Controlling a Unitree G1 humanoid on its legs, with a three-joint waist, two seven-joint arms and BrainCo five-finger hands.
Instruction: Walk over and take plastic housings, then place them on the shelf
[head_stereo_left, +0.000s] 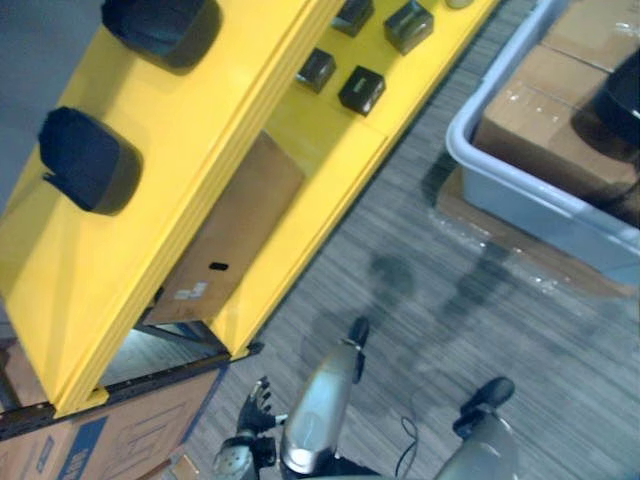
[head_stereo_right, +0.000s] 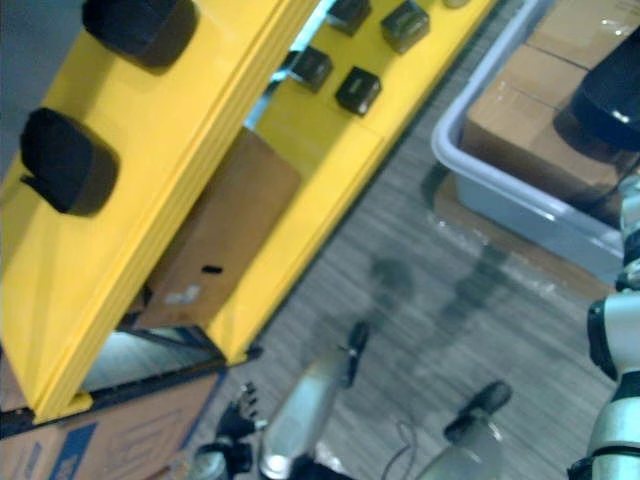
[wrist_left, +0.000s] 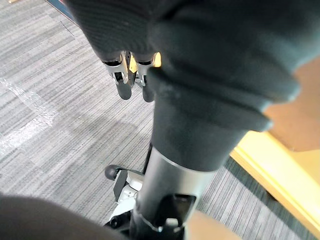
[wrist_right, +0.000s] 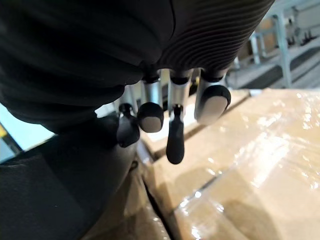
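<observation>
1. Check the yellow shelf (head_stereo_left: 230, 120): dark plastic housings (head_stereo_left: 90, 160) already lie on its top board.
2. Locate the next housing (head_stereo_right: 612, 95). It rests on the film-wrapped boxes (head_stereo_left: 545, 120) in the grey bin (head_stereo_left: 520, 195).
3. Read the right hand (wrist_right: 151, 115): it hangs over those boxes, fingers nearly closed on the housing.
4. Read the left hand (wrist_left: 124, 89): fingers slack above the carpet (wrist_left: 50, 110), empty.
5. Judge the task partly done. Walk-back and placement remain.
</observation>
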